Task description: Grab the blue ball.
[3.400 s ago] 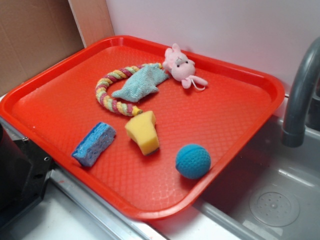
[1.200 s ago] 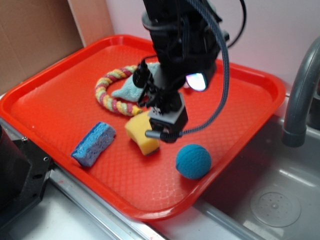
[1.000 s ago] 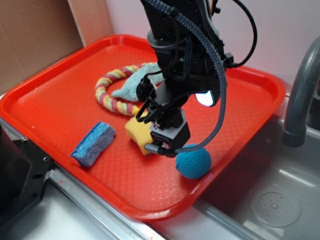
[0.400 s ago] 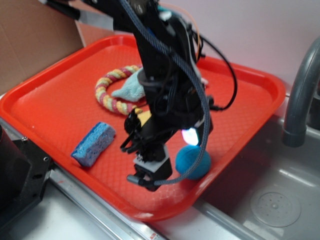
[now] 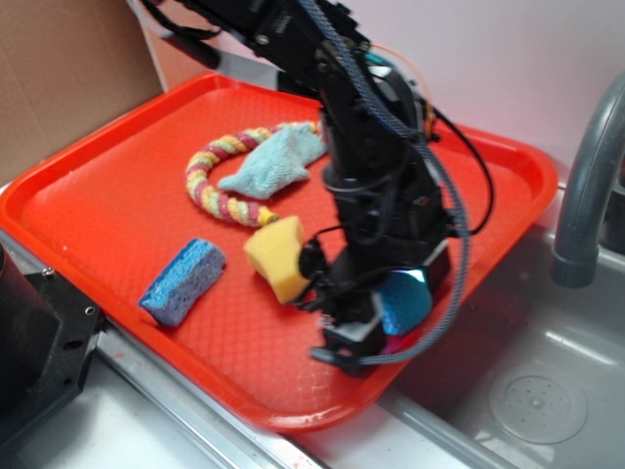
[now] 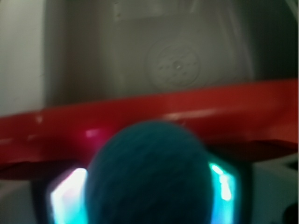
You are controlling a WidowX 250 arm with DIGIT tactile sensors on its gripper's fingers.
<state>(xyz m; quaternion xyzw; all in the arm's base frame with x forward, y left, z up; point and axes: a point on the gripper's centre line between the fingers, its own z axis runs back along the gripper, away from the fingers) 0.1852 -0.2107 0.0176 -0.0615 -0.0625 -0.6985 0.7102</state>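
Observation:
The blue ball [image 5: 405,301] lies near the front right edge of the red tray [image 5: 117,195], mostly hidden by the black arm in the exterior view. My gripper [image 5: 389,320] is lowered over it. In the wrist view the ball [image 6: 148,172] fills the lower middle, between my gripper [image 6: 148,196] fingers. Glowing pads [image 6: 65,200] show close on each side of the ball. The jaws are closed in snug on the ball.
A yellow sponge [image 5: 276,256], a blue sponge block [image 5: 183,281], a rope ring [image 5: 210,181] and a teal cloth [image 5: 278,156] lie on the tray. The tray rim [image 6: 140,112] is just past the ball, with the sink [image 5: 527,391] and grey faucet [image 5: 586,195] beyond.
The arm came in from above, passed the yellow sponge, and swung right and down onto the ball. The ball now sits between the fingers and has shifted a little to the right and back.

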